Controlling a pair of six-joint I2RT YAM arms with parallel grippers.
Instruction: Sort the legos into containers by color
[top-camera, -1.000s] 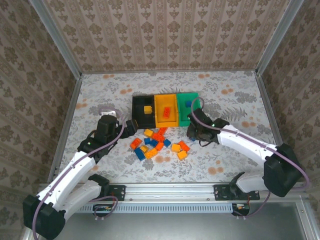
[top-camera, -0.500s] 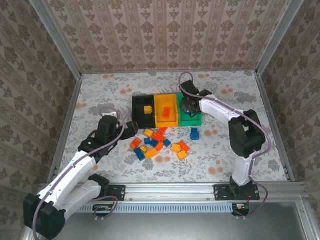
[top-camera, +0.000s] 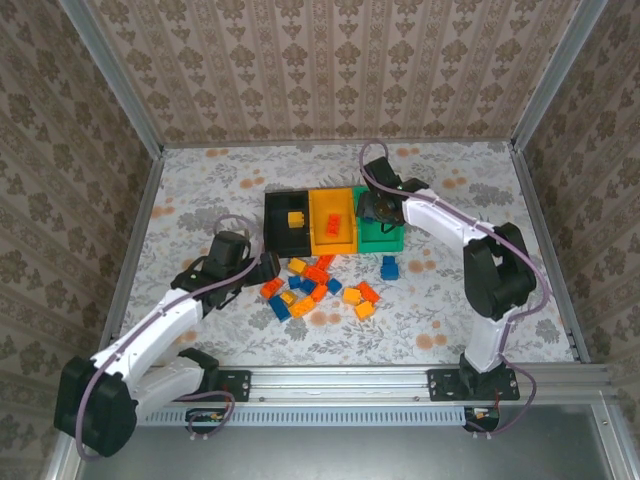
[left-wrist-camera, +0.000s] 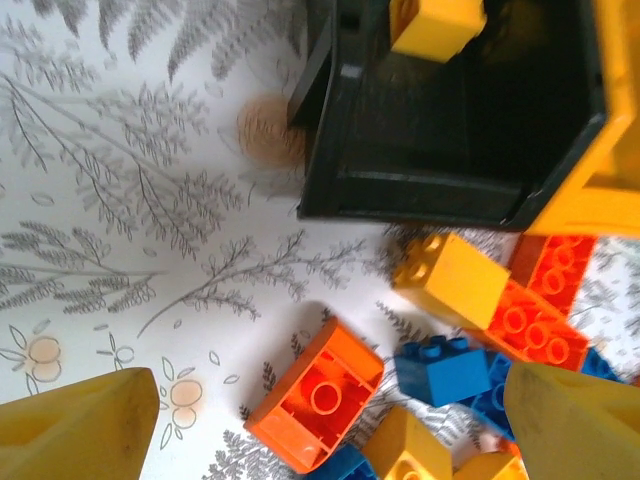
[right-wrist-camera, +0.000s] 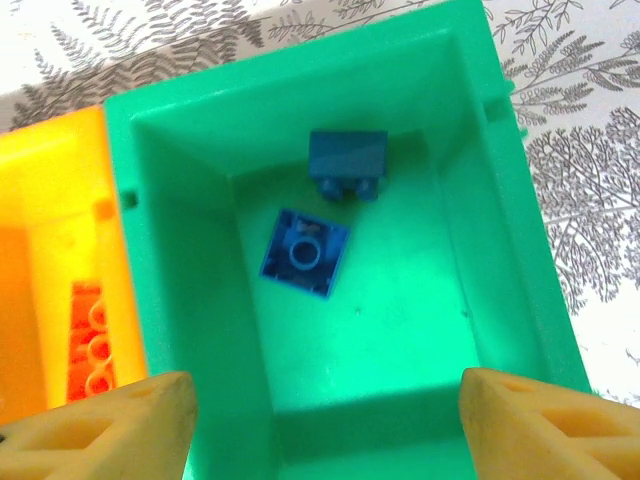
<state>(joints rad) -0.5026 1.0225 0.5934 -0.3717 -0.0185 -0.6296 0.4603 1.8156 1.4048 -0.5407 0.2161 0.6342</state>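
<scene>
White cloth printed with grey ferns and orange blossoms covered the table (top-camera: 452, 320), walled in by patterned wallpaper panels (top-camera: 330, 70). Two white robot arms reached over it from the near edge.

At the centre stood three open rectangular bins joined in a row: a black plastic bin (top-camera: 272, 228) on the left, an orange-yellow plastic bin (top-camera: 333, 242) in the middle, and a green plastic bin (top-camera: 381, 239) on the right.

The left gripper (top-camera: 270, 266) hung low beside the black bin's near corner, its yellow fingers (left-wrist-camera: 75, 420) spread wide and holding nothing. The right gripper (top-camera: 378, 212) hovered over the green bin, its fingers (right-wrist-camera: 100, 425) likewise parted and empty.

A loose pile of small plastic toy bricks (top-camera: 315, 285) in yellow, orange-red and blue lay on the cloth just in front of the bins. One lone blue brick (top-camera: 389, 267) sat apart, near the green bin's front.

Inside the bins lay a yellow brick (left-wrist-camera: 437, 22) in the black one, an orange-red brick (right-wrist-camera: 90, 335) in the orange-yellow one, and two blue bricks (right-wrist-camera: 347, 158) (right-wrist-camera: 305, 253) in the green one, just beside each other.

Between the left fingers, an upturned orange brick (left-wrist-camera: 315, 395) lay near a blue one (left-wrist-camera: 440, 368).
</scene>
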